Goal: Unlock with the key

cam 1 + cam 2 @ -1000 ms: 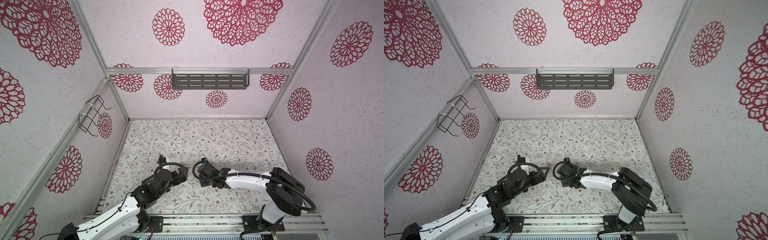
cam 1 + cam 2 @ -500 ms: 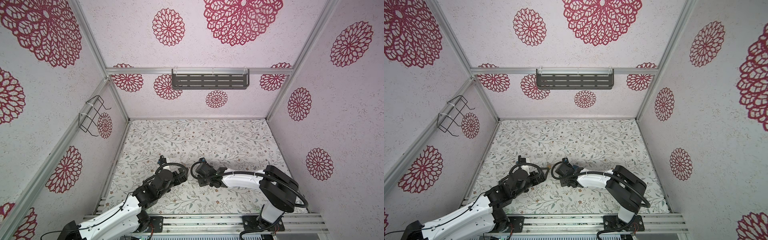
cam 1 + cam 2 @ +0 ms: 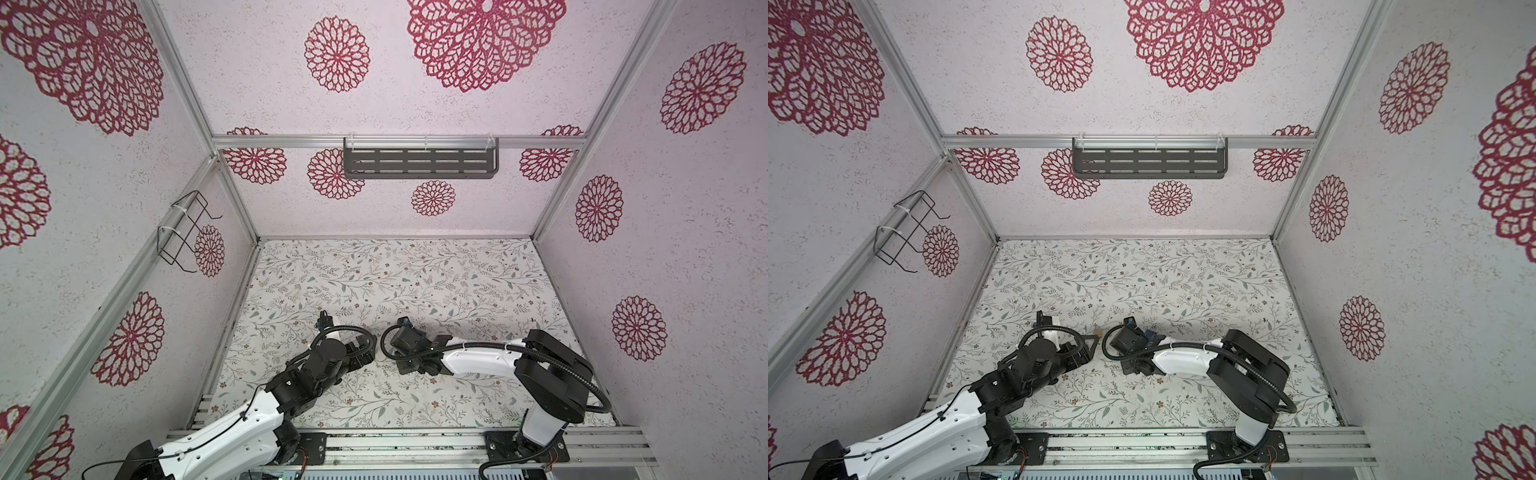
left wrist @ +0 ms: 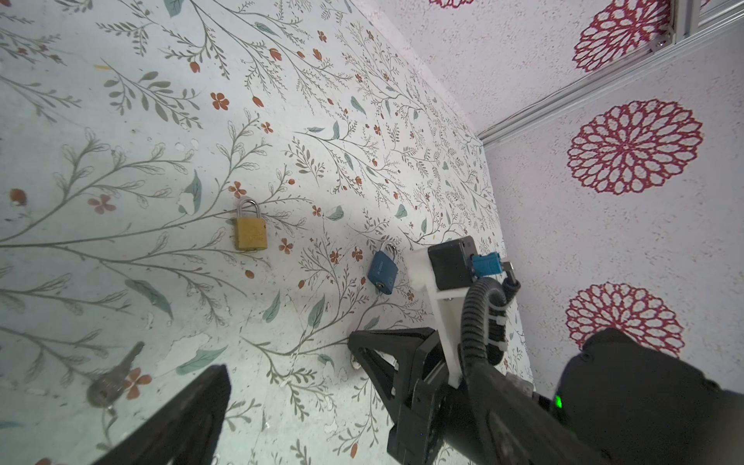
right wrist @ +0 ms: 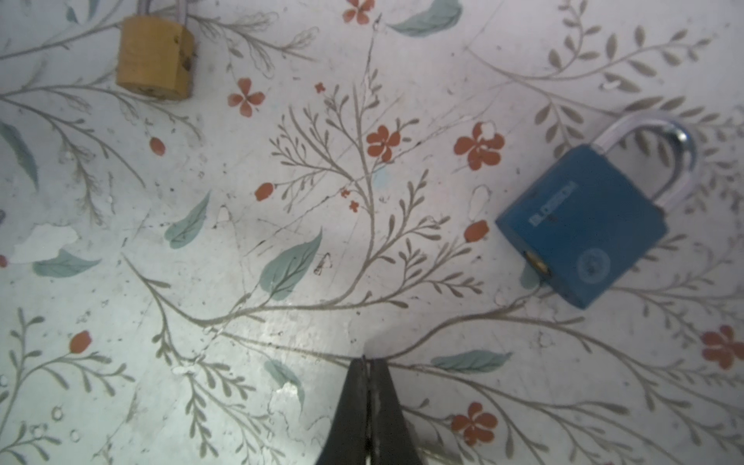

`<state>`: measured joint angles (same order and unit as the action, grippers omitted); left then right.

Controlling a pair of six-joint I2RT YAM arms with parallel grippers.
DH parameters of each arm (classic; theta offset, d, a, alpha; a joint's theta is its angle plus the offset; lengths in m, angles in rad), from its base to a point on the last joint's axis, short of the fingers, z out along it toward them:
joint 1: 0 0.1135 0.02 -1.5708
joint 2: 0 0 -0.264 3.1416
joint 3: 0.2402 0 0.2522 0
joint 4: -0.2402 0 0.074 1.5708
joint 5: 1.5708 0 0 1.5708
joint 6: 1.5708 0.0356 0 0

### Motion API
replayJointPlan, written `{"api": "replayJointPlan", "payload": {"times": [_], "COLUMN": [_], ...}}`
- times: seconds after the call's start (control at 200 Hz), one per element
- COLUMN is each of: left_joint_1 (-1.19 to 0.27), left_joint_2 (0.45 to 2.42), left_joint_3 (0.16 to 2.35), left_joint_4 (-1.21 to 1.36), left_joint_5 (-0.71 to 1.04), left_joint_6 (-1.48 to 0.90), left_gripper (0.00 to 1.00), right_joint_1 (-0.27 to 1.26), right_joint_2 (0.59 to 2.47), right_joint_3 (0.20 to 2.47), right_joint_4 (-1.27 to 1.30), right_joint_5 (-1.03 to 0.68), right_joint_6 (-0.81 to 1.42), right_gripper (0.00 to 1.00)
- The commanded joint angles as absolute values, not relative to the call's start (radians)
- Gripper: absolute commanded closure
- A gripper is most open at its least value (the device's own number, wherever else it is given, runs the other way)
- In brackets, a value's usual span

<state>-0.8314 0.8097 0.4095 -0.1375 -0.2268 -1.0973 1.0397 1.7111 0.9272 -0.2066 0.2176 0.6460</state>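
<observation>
Both top views show you the arms meeting low over the table (image 3: 415,282), with the left gripper (image 3: 1093,347) spread wide; the key is hidden there. Only the left wrist view shows the key (image 4: 110,382), flat at lower left with its blade pointing upper right. In the right wrist view, the right gripper (image 5: 368,362) is closed on nothing, and the blue padlock (image 5: 583,229) lettering is fairly legible.

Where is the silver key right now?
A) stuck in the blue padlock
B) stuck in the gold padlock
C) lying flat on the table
C: the key lies flat on the flowered table, well apart from the gold padlock and the blue padlock, and no key sits in either padlock.
</observation>
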Motion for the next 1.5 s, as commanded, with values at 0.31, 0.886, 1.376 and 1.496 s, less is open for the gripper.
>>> {"api": "replayJointPlan", "payload": {"times": [0.31, 0.886, 1.376, 1.496], "left_joint_1": [-0.842, -0.841, -0.841, -0.842], "left_joint_2": [0.796, 0.674, 0.699, 0.762], "left_joint_3": [0.45, 0.481, 0.366, 0.369], "left_joint_4": [-0.134, -0.106, 0.206, 0.289], "left_joint_5": [-0.247, -0.135, 0.019, 0.047], "left_joint_6": [-0.977, -0.498, -0.279, -0.256], "left_gripper": [0.03, 0.02, 0.14, 0.19], "right_joint_1": [1.042, 1.01, 0.985, 0.984], "right_joint_2": [1.528, 1.304, 1.237, 1.227], "right_joint_3": [0.949, 1.01, 1.119, 1.129], "right_joint_4": [-0.235, -0.294, -0.347, -0.334], "right_joint_5": [0.236, 0.128, 0.044, 0.01], "right_joint_6": [0.637, 0.612, 0.611, 0.604], "right_gripper": [1.0, 1.0, 1.0, 1.0]}}
